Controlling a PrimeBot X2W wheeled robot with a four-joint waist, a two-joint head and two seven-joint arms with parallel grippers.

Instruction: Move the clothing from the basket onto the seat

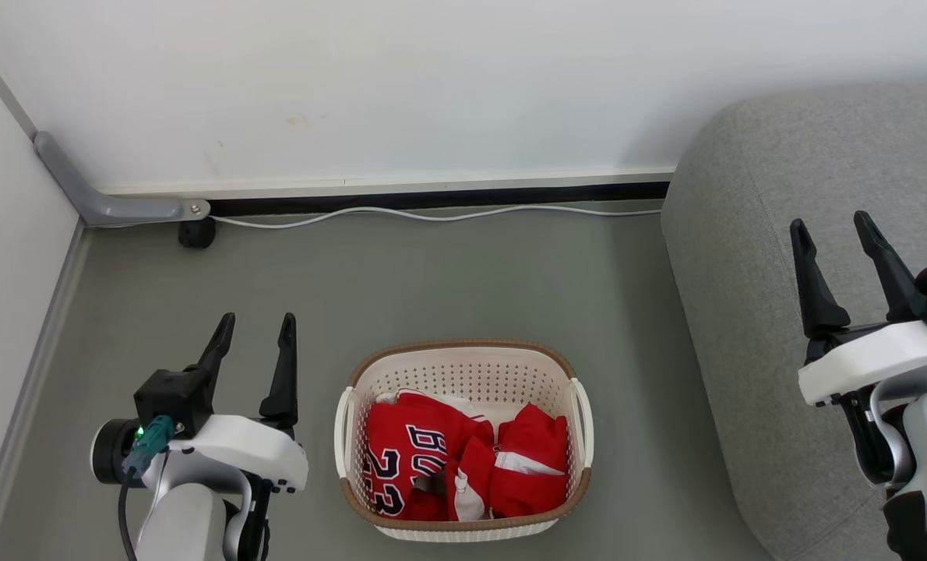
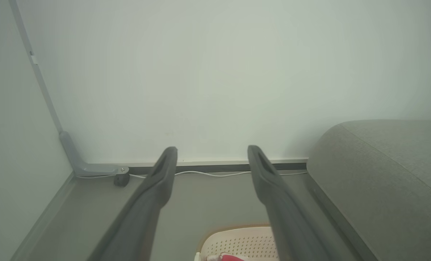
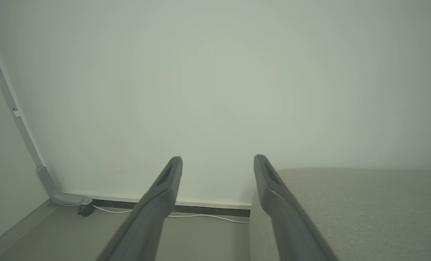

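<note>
The cream basket [image 1: 463, 362] with a brown rim stands on the grey floor, low in the middle of the head view. Red clothing lies crumpled inside: a jersey with "23" [image 1: 409, 463] on the left and a red garment with white panels [image 1: 530, 467] on the right. My left gripper [image 1: 257, 327] hovers open and empty to the left of the basket. My right gripper [image 1: 833, 226] is open and empty above the light-grey seat [image 1: 752, 257] at the right. In the left wrist view the basket's rim [image 2: 233, 232] and a sliver of red clothing [image 2: 230, 258] peek between the fingers [image 2: 164, 170].
A white wall with a dark skirting strip runs behind. A white cable [image 1: 432, 214] lies along its foot. A grey bracket with a small black caster [image 1: 196, 232] sits in the left corner. Open grey floor [image 1: 432, 280] lies between basket and wall.
</note>
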